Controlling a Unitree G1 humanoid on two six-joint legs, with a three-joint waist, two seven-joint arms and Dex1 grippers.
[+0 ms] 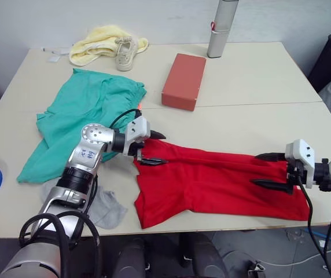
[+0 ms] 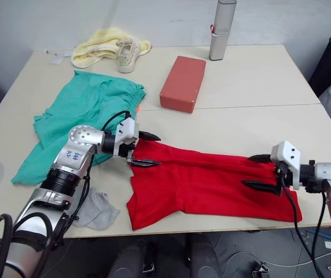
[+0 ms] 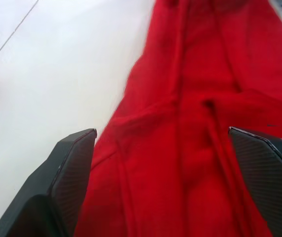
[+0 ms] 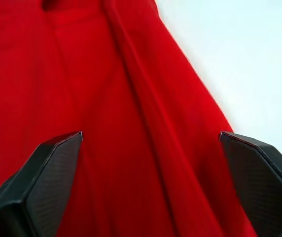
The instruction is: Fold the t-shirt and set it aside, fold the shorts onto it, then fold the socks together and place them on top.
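Left eye view, brick-red box [image 1: 183,81] behind t-shirt [image 1: 212,182], shorts [image 1: 81,119] beside

On the far side of my counter [image 1: 252,75] a brick-red box [image 1: 184,81] lay flat. Behind it, at the back edge, a grey metal cylinder [image 1: 221,29] stood upright with a small red tab on its side. Off toward the far left corner a pale yellow towel [image 1: 99,45] sat crumpled, and a beige sneaker [image 1: 125,53] rested against it.
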